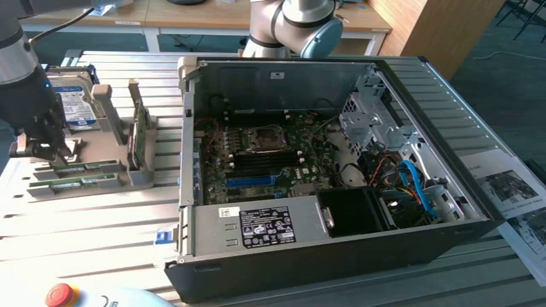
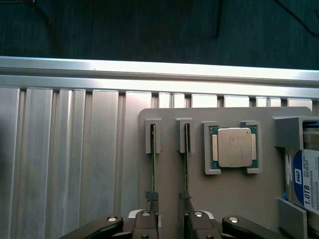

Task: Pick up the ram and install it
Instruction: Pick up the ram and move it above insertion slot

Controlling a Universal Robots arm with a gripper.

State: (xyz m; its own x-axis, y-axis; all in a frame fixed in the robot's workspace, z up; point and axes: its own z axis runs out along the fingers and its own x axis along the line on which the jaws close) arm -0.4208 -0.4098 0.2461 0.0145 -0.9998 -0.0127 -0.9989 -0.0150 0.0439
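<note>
The ram [image 2: 153, 159] stands on edge in a narrow slot of the grey holder [image 2: 234, 199], and a second ram stick [image 2: 186, 159] stands the same way in the slot just beside it. My jaws are open and hold nothing. My two fingers [image 2: 145, 224] hang apart over the holder, one above the end of each stick. In the exterior view, both sticks show as green strips [image 1: 84, 169] lying along the holder [image 1: 128, 178], with my jaws right above the end of the holder. On the holder, just beside the second ram stick, a square silver processor chip [image 2: 234, 147] lies flat in its own recess. Past the chip, at the holder's edge, a hard drive [image 2: 306, 174] with a blue-and-white label stands upright. The holder rests on a slatted aluminium desk [image 1: 85, 236]. Beside it, toward the exterior view's right, an open computer case [image 1: 341, 268] lies on the same desk, its motherboard [image 1: 265, 160] exposed.
</note>
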